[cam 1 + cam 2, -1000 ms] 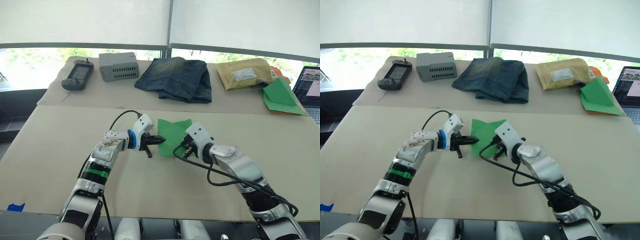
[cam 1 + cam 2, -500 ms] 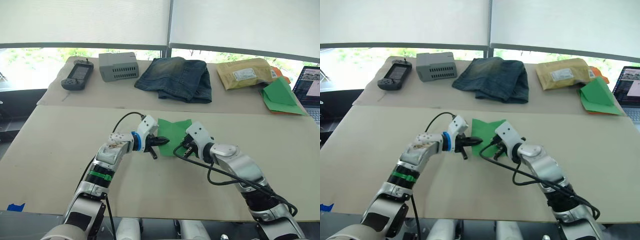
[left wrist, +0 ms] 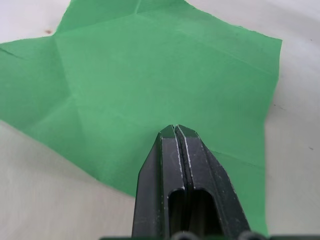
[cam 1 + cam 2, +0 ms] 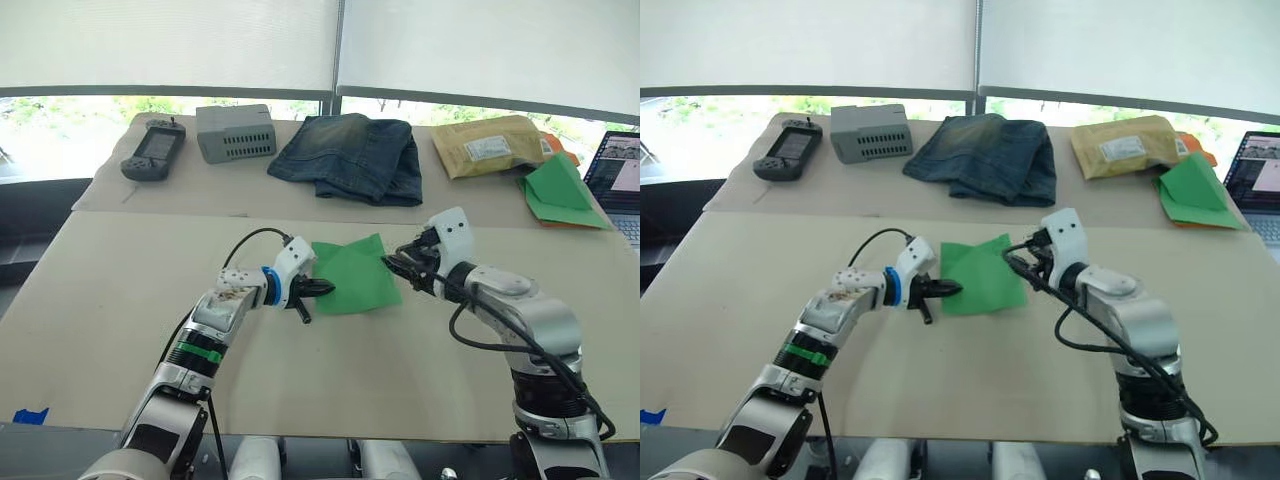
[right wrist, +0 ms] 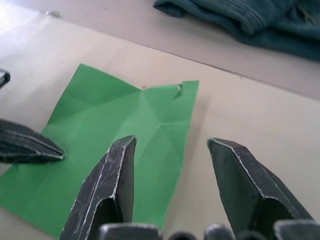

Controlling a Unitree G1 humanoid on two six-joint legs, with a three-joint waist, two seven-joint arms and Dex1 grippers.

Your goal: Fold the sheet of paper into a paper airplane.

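On near table [image 4: 120,300], between our two arms: sheet of paper [image 4: 352,272], lying flat, creased, still unfolded. Change since half-second ago: our right gripper [image 4: 403,266] has left sheet's near edge, now lifted just past sheet's right side; sheet looks spread wider, right corner laid out. We judge: refold not yet begun, airplane far off. Left gripper [image 3: 176,131]: fingers pressed together, tip bearing down on sheet's left edge, pinning it. Right gripper: fingers [image 5: 114,172] spread wide, holding nothing, poised above sheet's right edge.
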